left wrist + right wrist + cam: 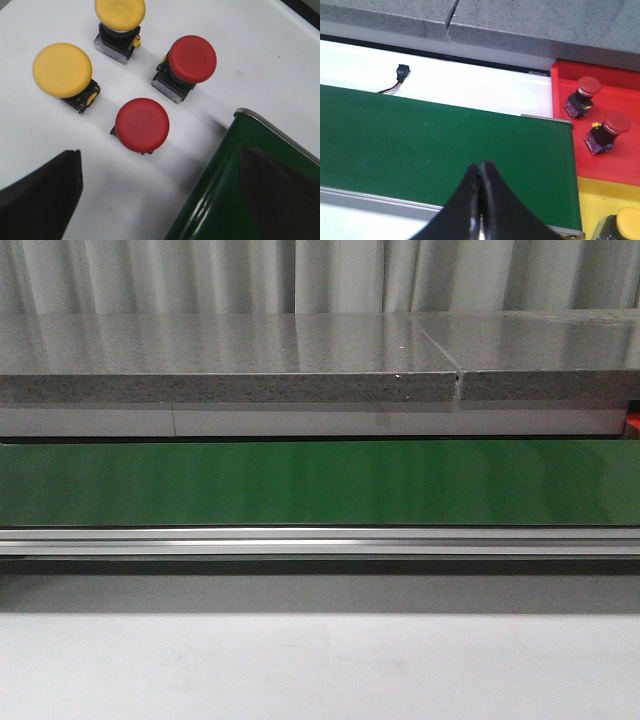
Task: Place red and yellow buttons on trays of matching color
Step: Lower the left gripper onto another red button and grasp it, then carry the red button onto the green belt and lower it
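Conveyor belt (320, 483) runs left to right across the middle, stone ledge (230, 370) behind it, table (320, 670) in front. Four buttons (142, 124) stand on the table just beside one belt end. At the other end lies a tray (565, 145) holding two buttons (583, 92), a second tray (590, 200) adjoining it with one button (627, 222).

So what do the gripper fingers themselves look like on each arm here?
Only the fingers show, in the wrist views. The left gripper has broad, matte black fingers with a fine woven-looking texture and blunt, squared tips. The right gripper has smooth black fingers tapering to narrow rounded tips. No cables, markings or arm links are visible.
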You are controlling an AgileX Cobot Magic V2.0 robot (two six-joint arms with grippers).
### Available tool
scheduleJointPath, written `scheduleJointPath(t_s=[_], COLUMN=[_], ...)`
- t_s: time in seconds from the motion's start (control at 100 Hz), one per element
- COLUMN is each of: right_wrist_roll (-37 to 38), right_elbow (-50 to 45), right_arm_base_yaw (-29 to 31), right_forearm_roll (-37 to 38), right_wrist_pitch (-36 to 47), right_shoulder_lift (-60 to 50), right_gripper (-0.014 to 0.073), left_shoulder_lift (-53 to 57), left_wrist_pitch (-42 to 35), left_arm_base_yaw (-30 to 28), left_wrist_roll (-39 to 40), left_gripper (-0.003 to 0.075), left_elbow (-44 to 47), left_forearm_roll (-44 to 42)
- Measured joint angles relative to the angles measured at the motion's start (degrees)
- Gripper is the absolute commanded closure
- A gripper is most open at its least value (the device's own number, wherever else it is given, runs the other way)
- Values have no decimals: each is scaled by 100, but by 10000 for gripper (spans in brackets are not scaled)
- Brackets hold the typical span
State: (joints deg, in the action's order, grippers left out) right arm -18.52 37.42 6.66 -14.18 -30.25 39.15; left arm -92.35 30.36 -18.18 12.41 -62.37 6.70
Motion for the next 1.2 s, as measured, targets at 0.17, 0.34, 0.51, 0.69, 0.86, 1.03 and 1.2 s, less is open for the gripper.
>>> scheduleJointPath(t_s=[0.17,0.34,0.51,0.69,0.86,1.03,1.2], right_wrist_roll=[0,0,0,0,0,0,0], right_elbow=[0,0,0,0,0,0,0], right_arm_base_yaw=[0,0,0,0,0,0,0], right_forearm_roll=[0,0,0,0,0,0,0], right_wrist_pitch=[0,0,0,0,0,0,0], right_shoulder_lift=[0,0,0,0,0,0,0], right_gripper=[662,662,662,662,662,662,662], left_shoulder_lift=[-440,-803,-1032,-1287,-1383,-1383,-1383], left_wrist_pitch=[0,0,11,11,11,0,0], left_arm_base_yaw=[0,0,-2,-12,-12,-12,-12], left_wrist_roll=[0,0,0,0,0,0,0], left_gripper=[102,102,102,102,104,250,488], left_elbow=[-323,-541,-574,-653,-653,-656,-666], left_forearm_roll=[0,-23,-48,-129,-129,-183,-221])
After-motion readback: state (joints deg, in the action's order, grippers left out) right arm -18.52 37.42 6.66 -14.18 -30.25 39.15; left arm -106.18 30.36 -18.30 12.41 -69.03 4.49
